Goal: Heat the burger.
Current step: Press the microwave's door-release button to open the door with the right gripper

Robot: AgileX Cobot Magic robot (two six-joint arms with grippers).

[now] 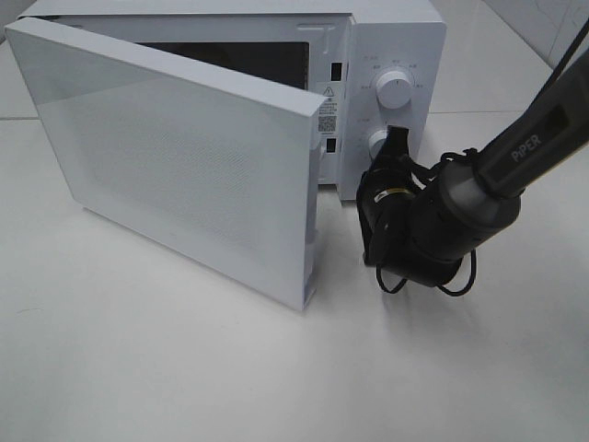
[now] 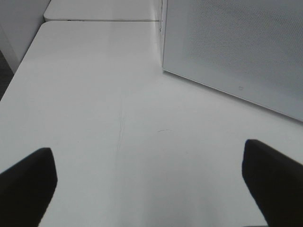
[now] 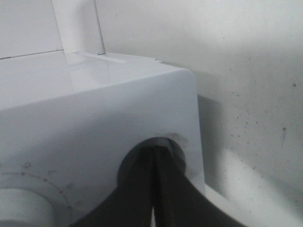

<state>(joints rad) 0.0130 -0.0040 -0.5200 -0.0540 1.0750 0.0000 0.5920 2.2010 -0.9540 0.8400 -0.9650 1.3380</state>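
Note:
The burger is not visible in any view; the open door [image 1: 166,147] screens most of the white microwave's [image 1: 396,37] dark cavity. My right gripper [image 1: 393,140] is shut, its black fingertips pressed together against the lower knob [image 1: 375,141] on the control panel. The right wrist view shows the closed gripper [image 3: 154,163] at that knob [image 3: 176,142]. My left gripper [image 2: 151,184] is open and holds nothing, hovering over bare table beside the door [image 2: 236,47]. The exterior view does not show it.
An upper knob [image 1: 395,89] sits above the lower one on the panel. The door swings out to the left across the white table [image 1: 184,368]. Open table lies to the microwave's right.

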